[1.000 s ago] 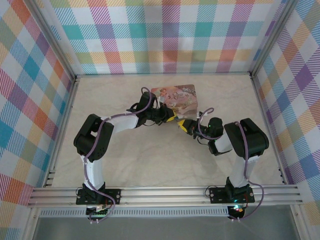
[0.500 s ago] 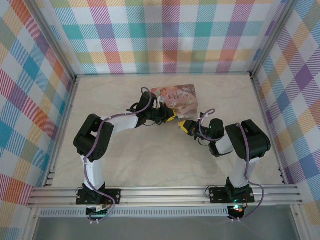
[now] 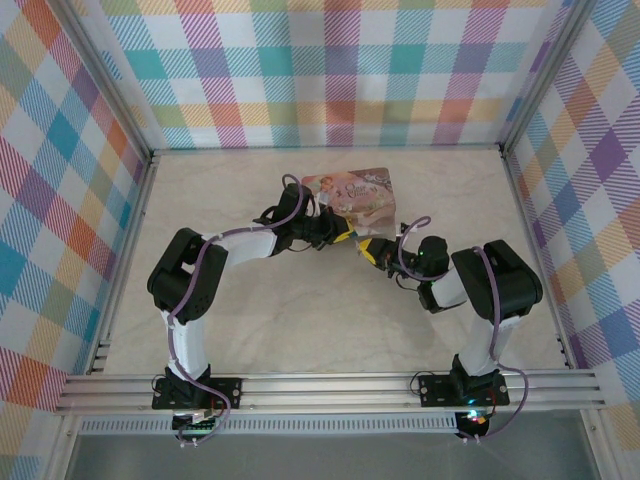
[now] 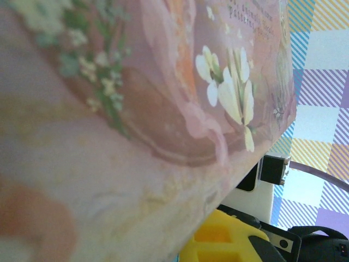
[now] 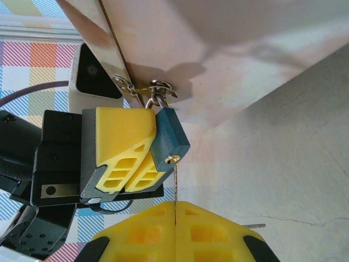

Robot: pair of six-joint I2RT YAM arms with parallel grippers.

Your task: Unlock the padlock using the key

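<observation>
In the top external view, the right arm has held almost steady over the last second. The right gripper (image 3: 368,248) sits just beside the left gripper (image 3: 345,237), at the near edge of the pink floral cardboard box (image 3: 352,190). This steadiness suggests fine alignment rather than a turn of the lock, which looks not yet done. That view counts two arms, two grippers and one box. In the left wrist view, the box (image 4: 136,109) fills the frame close up. In the right wrist view, the right gripper (image 5: 175,204) pinches one thin metal key (image 5: 175,185). Its tip meets the brass keyhole of the one dark teal padlock (image 5: 168,137), which hangs from the clasp at the box (image 5: 218,54) corner. The left gripper (image 5: 150,134) has its fingers pressed together, touching the padlock's side.
</observation>
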